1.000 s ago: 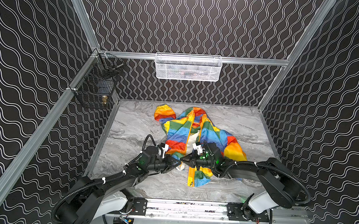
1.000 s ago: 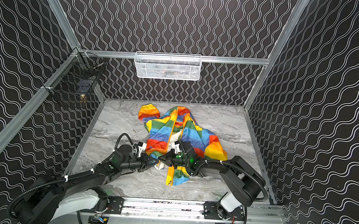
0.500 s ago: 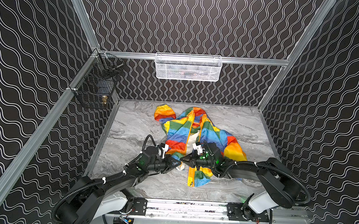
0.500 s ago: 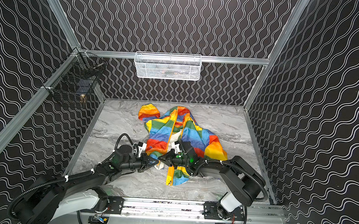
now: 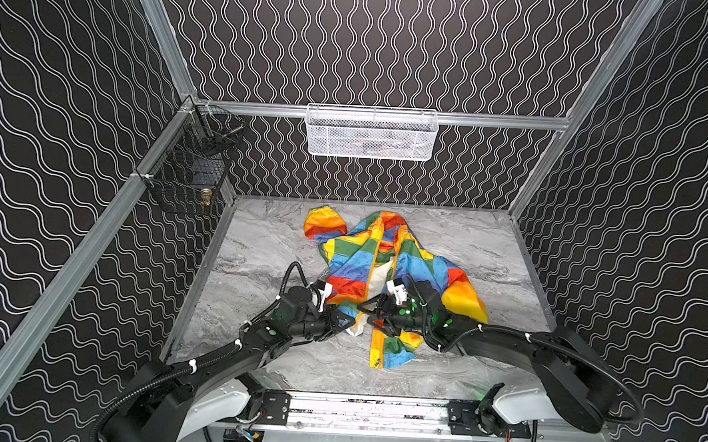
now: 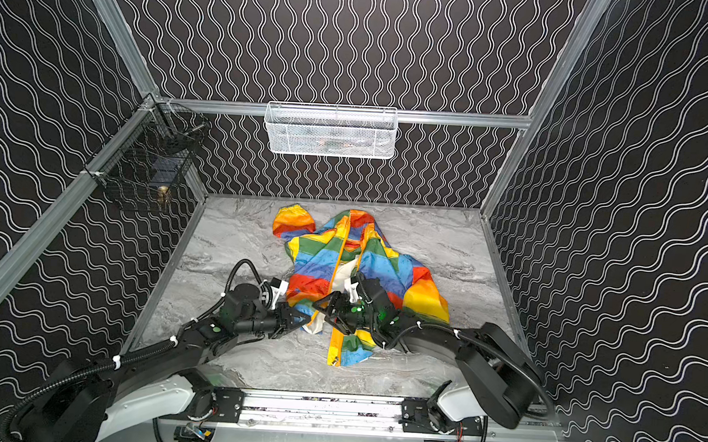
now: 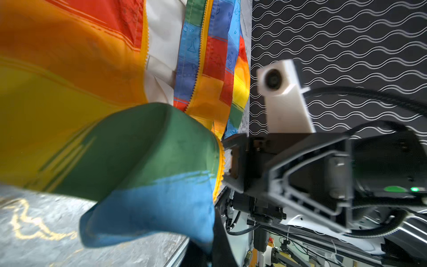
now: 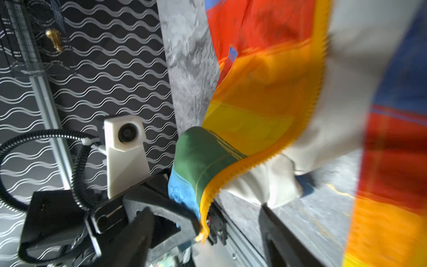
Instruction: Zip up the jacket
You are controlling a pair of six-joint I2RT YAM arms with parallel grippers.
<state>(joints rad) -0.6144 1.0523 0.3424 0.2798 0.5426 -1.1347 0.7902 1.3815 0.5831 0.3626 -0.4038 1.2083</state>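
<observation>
The rainbow-striped jacket (image 5: 388,253) (image 6: 321,257) lies crumpled on the marble table, front open and white lining showing. My left gripper (image 5: 349,322) (image 6: 306,320) (image 7: 208,252) is shut on the blue-green bottom corner of one front panel (image 7: 150,208), beside its orange zipper band (image 8: 254,159). My right gripper (image 5: 370,317) (image 6: 325,315) (image 8: 208,233) faces it a short way off, open. The band's loose end hangs between its spread fingers (image 8: 138,235). A small metal zipper pull (image 5: 377,361) (image 6: 335,359) sits at the hem of the other panel, nearer the front edge.
A white mesh basket (image 5: 371,133) hangs on the back wall and a black wire basket (image 5: 188,172) on the left wall. Patterned walls close three sides. An aluminium rail (image 5: 367,410) runs along the table's front edge.
My right gripper's jaws have gone from shut to wide open. The left gripper stays shut on the jacket's corner. Both arms have shifted slightly, the right one more.
</observation>
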